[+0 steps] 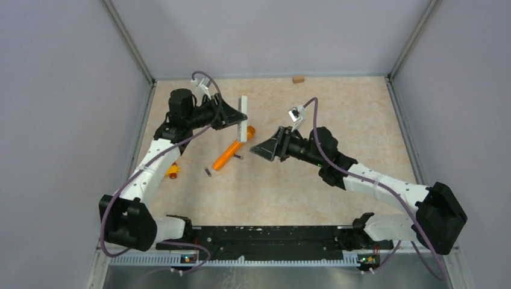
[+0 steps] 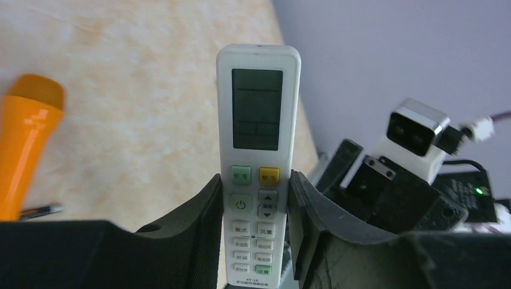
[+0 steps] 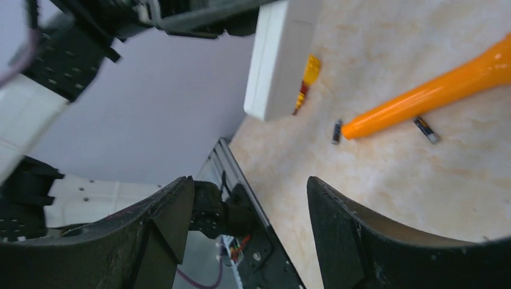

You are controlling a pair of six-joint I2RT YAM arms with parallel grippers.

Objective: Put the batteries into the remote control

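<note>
I see a tan, stone-look table top (image 1: 337,108) w/ a back wall (image 1: 271,36), left wall (image 1: 54,120) & right wall (image 1: 470,108) round it, all 3 plain pale grey. 2 thin metal posts (image 1: 129,41) go up at the far corners. Light looks soft & even.

Remote control (image 1: 243,118): just upper left of centre in the top view, clamped between the fingers of the left gripper (image 1: 234,114), which sits on its left.
Tube (image 1: 232,154): lies slantwise on the table (image 1: 301,192), just below the remote control.
Batteries (image 1: 238,156): one just right of the tube's middle, the other (image 1: 208,173) just left of its lower end, both on the table.
Right gripper (image 1: 260,149): right of the tube, jaws apart, nothing between them.
Small block (image 1: 297,79): top of frame, at the table's far edge, well apart.
</note>
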